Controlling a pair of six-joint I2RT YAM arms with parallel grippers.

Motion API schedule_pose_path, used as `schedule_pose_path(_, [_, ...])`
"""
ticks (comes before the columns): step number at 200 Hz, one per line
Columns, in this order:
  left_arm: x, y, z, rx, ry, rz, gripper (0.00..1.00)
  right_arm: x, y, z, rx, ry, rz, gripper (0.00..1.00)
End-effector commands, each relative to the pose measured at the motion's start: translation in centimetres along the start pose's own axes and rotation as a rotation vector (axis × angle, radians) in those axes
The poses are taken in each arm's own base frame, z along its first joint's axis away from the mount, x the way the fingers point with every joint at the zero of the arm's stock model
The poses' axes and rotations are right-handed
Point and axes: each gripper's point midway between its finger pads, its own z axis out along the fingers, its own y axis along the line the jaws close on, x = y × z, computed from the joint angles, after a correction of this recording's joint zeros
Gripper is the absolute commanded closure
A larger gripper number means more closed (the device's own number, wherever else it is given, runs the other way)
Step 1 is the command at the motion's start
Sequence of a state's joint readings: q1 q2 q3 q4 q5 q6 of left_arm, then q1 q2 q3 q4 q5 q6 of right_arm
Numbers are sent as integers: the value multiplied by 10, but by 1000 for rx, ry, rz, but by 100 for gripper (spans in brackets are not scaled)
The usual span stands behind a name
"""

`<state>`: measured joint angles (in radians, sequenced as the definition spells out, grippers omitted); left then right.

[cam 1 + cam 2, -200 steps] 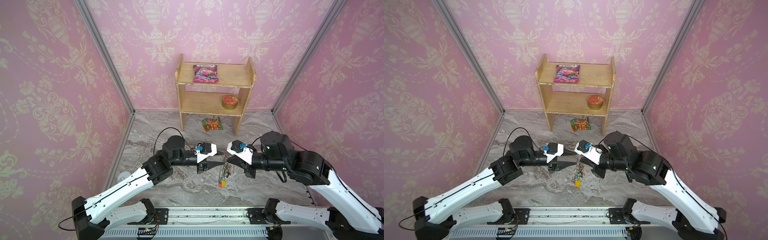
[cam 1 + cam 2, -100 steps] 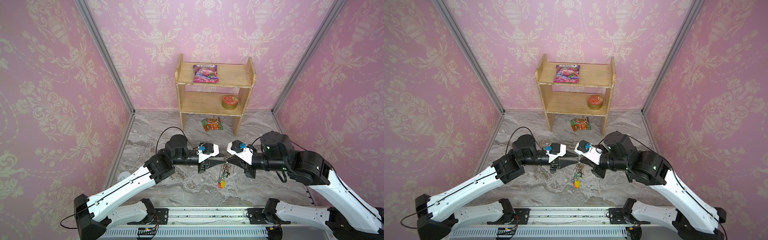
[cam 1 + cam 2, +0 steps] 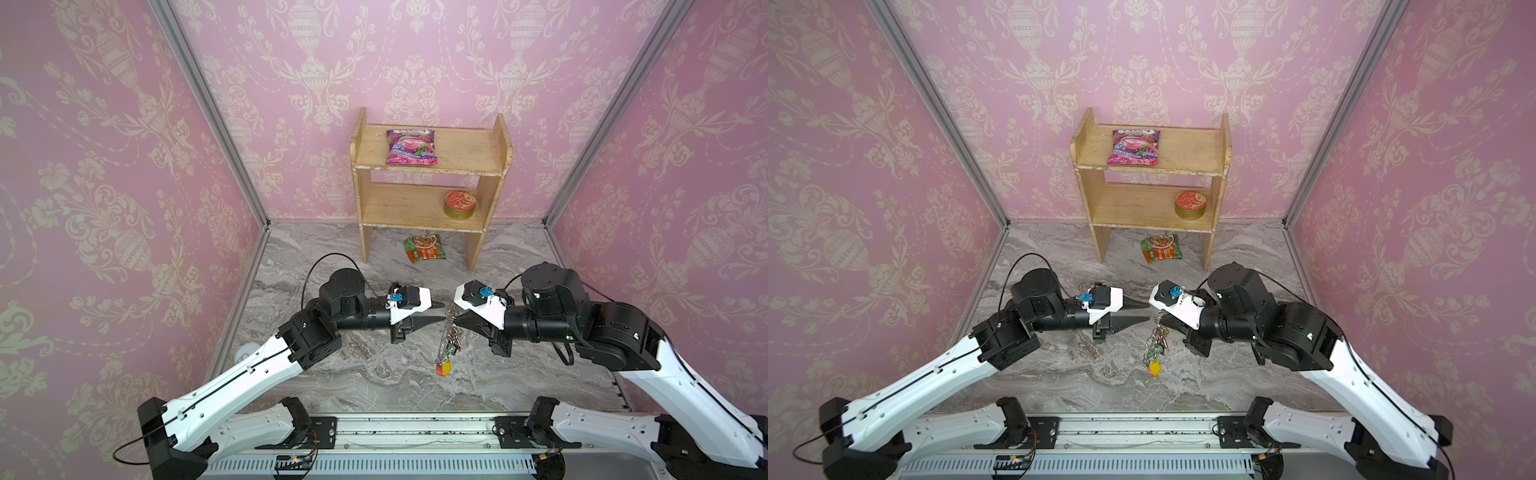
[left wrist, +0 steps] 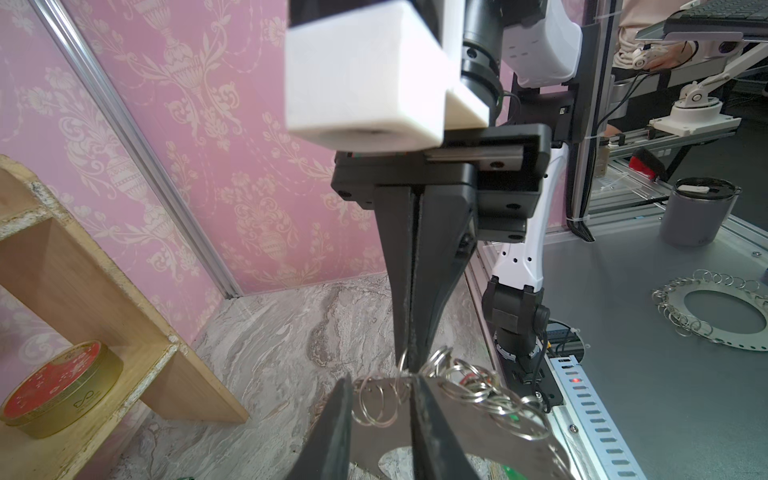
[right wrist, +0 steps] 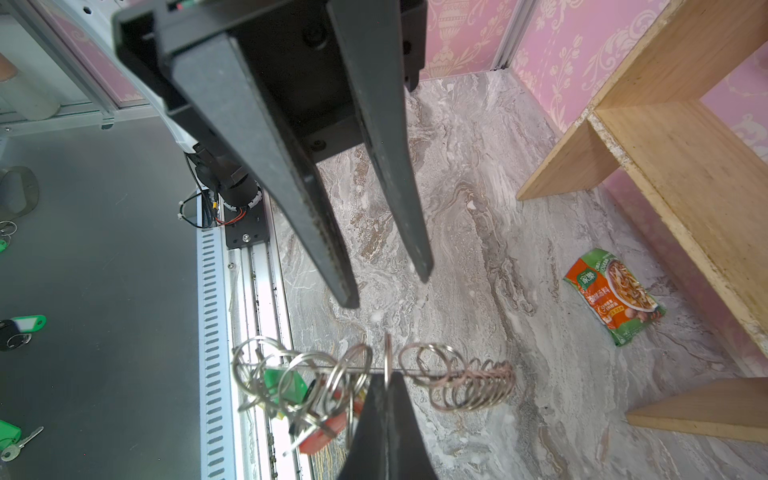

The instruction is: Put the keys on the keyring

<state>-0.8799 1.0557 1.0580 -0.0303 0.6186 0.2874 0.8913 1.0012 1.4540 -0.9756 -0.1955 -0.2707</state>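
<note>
The keyring (image 4: 478,424), a flat grey-brown band edged with silver loops, hangs in mid-air over the marble floor in both top views (image 3: 451,332) (image 3: 1158,334). My right gripper (image 5: 388,376) (image 3: 455,321) is shut on its upper edge among the loops. Keys (image 5: 286,382) with green, red and yellow tags dangle from the loops at its lower end (image 3: 445,365) (image 3: 1154,368). My left gripper (image 4: 380,386) (image 3: 442,311) faces the right one tip to tip. It is open, its fingers (image 5: 349,297) a narrow gap apart, with a few loops showing between them.
A wooden shelf (image 3: 430,166) at the back wall holds a pink packet (image 3: 411,146) and a round tin (image 3: 459,203); an orange-green packet (image 3: 424,248) lies under it. Outside the cell, a second looped hoop (image 4: 727,316) and loose tagged keys (image 5: 23,326) lie on a grey table.
My left gripper has barely moved, still by the right gripper's tip and the keyring, but its jaws have narrowed. The right arm and the hanging keyring stayed put.
</note>
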Motion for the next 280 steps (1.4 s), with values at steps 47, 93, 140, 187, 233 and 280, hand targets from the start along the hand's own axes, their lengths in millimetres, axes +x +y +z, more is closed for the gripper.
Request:
schedule_pose_path(47, [-16, 16, 1, -65, -52, 49, 76, -15, 1, -8, -4, -70, -33, 100])
schedule_pose_path(93, [-14, 11, 8, -21, -61, 20, 76, -15, 1, -9, 1, -70, -33, 100])
schedule_pose_path(140, [-13, -2, 13, 35, -68, -24, 75, -14, -1, -9, 14, -68, -36, 100])
schedule_pose_path(187, [-6, -19, 15, 79, -36, -49, 74, -13, -4, -10, 29, -68, -38, 100])
schedule_pose_path(233, [6, -26, 15, 98, 17, -76, 73, -15, -6, -13, 45, -69, -39, 100])
schedule_pose_path(280, [4, -13, 10, 15, 31, -8, 73, -14, -1, -9, 11, -67, -37, 100])
